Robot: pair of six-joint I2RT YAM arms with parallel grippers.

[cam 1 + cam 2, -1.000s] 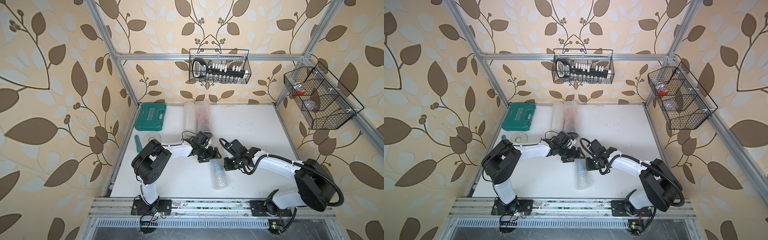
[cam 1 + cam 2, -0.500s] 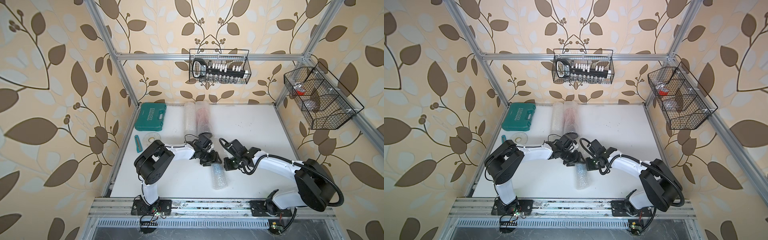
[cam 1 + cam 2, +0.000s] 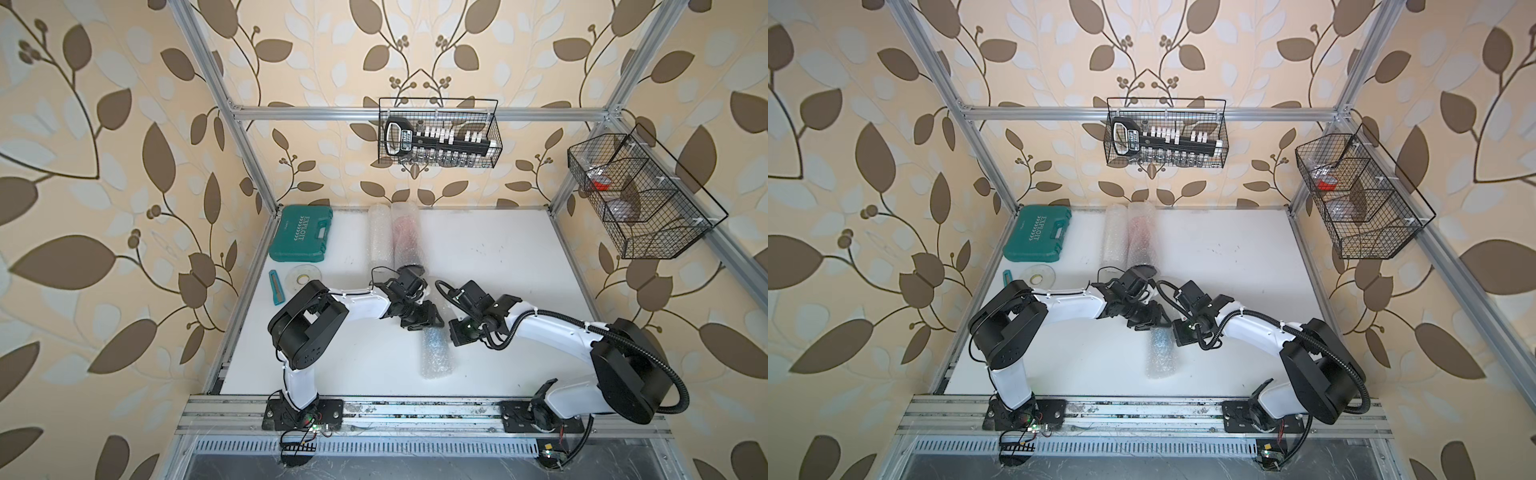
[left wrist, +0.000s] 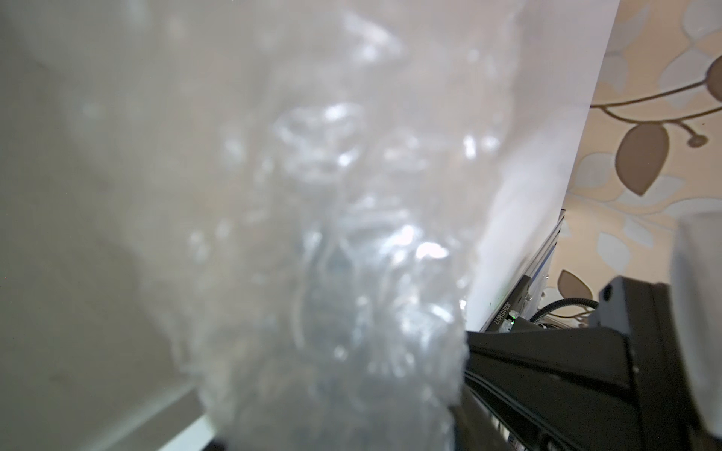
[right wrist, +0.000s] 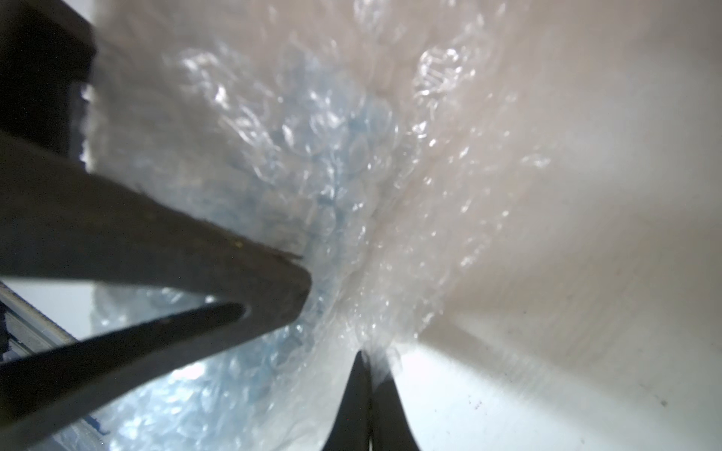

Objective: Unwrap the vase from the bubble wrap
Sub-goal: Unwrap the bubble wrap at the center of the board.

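A bundle of bubble wrap (image 3: 435, 351) lies on the white table, nearer its front edge, in both top views. The vase is hidden inside; only a bluish tint (image 5: 344, 129) shows through the wrap in the right wrist view. My left gripper (image 3: 427, 322) is at the bundle's far end and shut on the bubble wrap (image 4: 312, 273), which fills the left wrist view and hides its fingers. My right gripper (image 5: 366, 365) is on the bundle's right side, its tips shut on a thin edge of the wrap. The left gripper's dark fingers (image 5: 195, 254) press the bundle close by.
Two more bubble-wrap rolls (image 3: 395, 237) lie at the back of the table, one with something reddish inside. A green tool case (image 3: 301, 235), a tape roll (image 3: 305, 276) and a small cutter (image 3: 276, 284) sit at the back left. Wire baskets (image 3: 438, 133) (image 3: 640, 195) hang on the walls.
My left gripper has moved toward the front onto the bundle's far end and closed on the wrap. The right arm has stayed in place, still pinching the edge.
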